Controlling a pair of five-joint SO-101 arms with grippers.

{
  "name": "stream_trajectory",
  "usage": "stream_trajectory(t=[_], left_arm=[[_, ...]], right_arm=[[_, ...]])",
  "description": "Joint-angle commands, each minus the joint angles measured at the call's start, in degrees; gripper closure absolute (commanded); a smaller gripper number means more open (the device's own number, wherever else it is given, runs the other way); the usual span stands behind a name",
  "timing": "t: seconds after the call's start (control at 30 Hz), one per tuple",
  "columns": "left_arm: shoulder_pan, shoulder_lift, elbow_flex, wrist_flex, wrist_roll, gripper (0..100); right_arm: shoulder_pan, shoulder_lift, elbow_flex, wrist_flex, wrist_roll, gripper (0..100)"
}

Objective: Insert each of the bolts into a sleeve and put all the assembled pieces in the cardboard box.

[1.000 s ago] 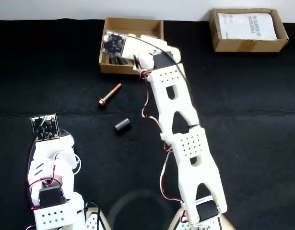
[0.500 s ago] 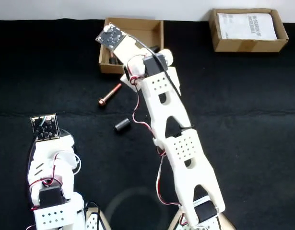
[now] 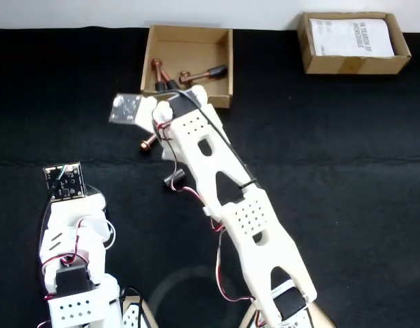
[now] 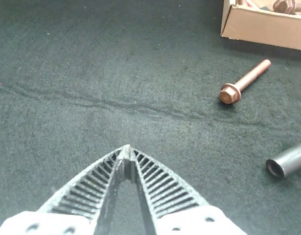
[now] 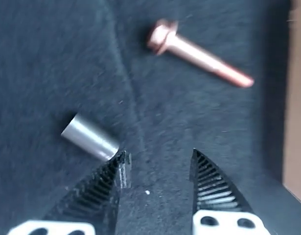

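While its fingers stand apart and empty, right gripper (image 5: 158, 161) hangs over the black cloth (image 5: 37, 58). Loose sleeve (image 5: 89, 138) lies just beside one fingertip, bare bolt (image 5: 196, 51) beyond, cardboard box (image 5: 298, 98) farther off. Left gripper (image 4: 127, 149): fingers together, empty, well apart from both. High view adds assembled pieces (image 3: 211, 72) inside the box.

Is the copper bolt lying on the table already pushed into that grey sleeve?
No: in the left wrist view the bolt lies bare, clearly apart from the empty sleeve.
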Motion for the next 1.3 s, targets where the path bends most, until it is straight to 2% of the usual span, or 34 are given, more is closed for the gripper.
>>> stream_trajectory(t=[0.0, 0.3, 0.47, 0.6, 0.77, 1.03, 1.27], left_arm=[[-0.66, -0.57, 1.01, 0.09, -0.35, 98], [-0.57, -0.57, 1.01, 0.09, -0.35, 98], [-0.57, -0.57, 1.01, 0.09, -0.35, 98], [-0.66, -0.57, 1.01, 0.18, -0.35, 98], [-0.66, -0.57, 1.01, 0.18, -0.35, 98], [-0.66, -0.57, 1.01, 0.18, -0.35, 98], [-0.66, -0.57, 1.01, 0.18, -0.35, 98]], right_arm=[[-2.15, -6.02, 5.41, 0.84, 3.16, 81.8], [-6.64, -28.44, 33.98, 0.48, 11.60, 81.8], [-5.67, -30.20, 40.92, 0.13, 15.56, 81.8], [-4.44, -30.11, 45.23, -5.67, 19.78, 81.8], [-4.44, -29.49, 46.99, -12.35, 22.33, 81.8], [-4.44, -24.84, 39.34, -12.44, 22.51, 81.8], [-6.11, -17.98, 38.37, -13.85, 22.33, 81.8]])
